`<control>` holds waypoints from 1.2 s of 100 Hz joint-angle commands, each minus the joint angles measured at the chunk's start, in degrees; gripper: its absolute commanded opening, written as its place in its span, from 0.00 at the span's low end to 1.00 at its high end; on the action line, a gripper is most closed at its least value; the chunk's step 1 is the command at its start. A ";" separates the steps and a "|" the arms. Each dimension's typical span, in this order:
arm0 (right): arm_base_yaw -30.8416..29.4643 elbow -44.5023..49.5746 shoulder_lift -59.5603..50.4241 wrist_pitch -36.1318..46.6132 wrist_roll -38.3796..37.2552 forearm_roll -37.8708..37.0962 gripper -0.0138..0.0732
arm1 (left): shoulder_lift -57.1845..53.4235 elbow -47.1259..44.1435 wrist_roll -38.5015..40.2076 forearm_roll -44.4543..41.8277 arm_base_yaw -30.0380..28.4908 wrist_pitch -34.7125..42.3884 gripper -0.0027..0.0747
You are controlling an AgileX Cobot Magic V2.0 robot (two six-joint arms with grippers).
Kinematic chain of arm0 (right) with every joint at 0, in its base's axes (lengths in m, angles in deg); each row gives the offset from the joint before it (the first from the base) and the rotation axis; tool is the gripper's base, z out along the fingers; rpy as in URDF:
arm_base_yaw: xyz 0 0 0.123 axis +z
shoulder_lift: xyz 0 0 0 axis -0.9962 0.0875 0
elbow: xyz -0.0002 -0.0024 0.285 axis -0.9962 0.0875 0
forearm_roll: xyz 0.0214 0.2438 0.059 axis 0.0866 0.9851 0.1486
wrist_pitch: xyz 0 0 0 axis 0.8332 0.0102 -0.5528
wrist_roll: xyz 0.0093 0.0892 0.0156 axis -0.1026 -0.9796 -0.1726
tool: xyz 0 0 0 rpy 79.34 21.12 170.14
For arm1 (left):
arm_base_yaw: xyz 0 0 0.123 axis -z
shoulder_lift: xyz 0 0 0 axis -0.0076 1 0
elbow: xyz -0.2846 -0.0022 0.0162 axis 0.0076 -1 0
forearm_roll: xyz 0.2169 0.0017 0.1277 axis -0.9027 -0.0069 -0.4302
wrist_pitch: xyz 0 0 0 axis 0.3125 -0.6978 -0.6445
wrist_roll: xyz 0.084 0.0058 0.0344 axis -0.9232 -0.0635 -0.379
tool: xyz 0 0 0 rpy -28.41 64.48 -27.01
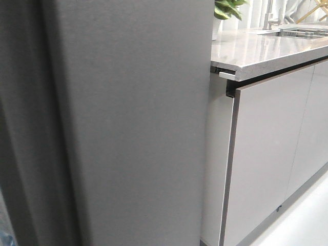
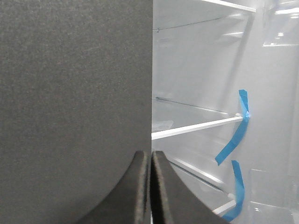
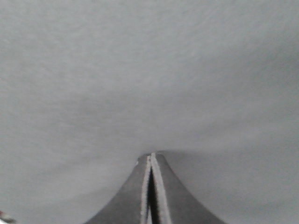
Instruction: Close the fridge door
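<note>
The fridge door [image 1: 128, 133] is a matte dark grey panel that fills the left and middle of the front view, very close to the camera. In the left wrist view the door [image 2: 74, 93] covers one half, and past its edge the white fridge interior with shelves [image 2: 196, 128] shows, so the door stands open. My left gripper [image 2: 150, 154] is shut and empty, its tips right at the door's edge. My right gripper [image 3: 150, 156] is shut, its tips pressed against a plain grey surface [image 3: 149, 70] that fills its view. Neither gripper shows in the front view.
Pale grey glossy cabinet fronts [image 1: 266, 154] stand to the right under a grey stone countertop [image 1: 261, 48] with a sink and a green plant [image 1: 228, 7] at the back. Blue tape strips [image 2: 236, 135] hang inside the fridge. Pale floor [image 1: 307, 220] lies at the lower right.
</note>
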 commanded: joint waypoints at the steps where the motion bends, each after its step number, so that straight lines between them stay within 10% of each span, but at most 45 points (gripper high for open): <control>1: 1.03 -1.91 -0.37 4.17 4.35 2.20 0.11 | -0.61 -2.01 0.25 0.23 0.08 4.25 0.01; 82: 8.84 -2.38 10.88 20.36 25.11 1.64 0.11 | -0.61 -2.01 0.25 0.23 0.08 4.25 0.01; 120: 9.81 -17.88 23.20 18.84 25.49 -1.55 0.11 | -0.61 -2.01 0.25 0.23 0.08 4.25 0.01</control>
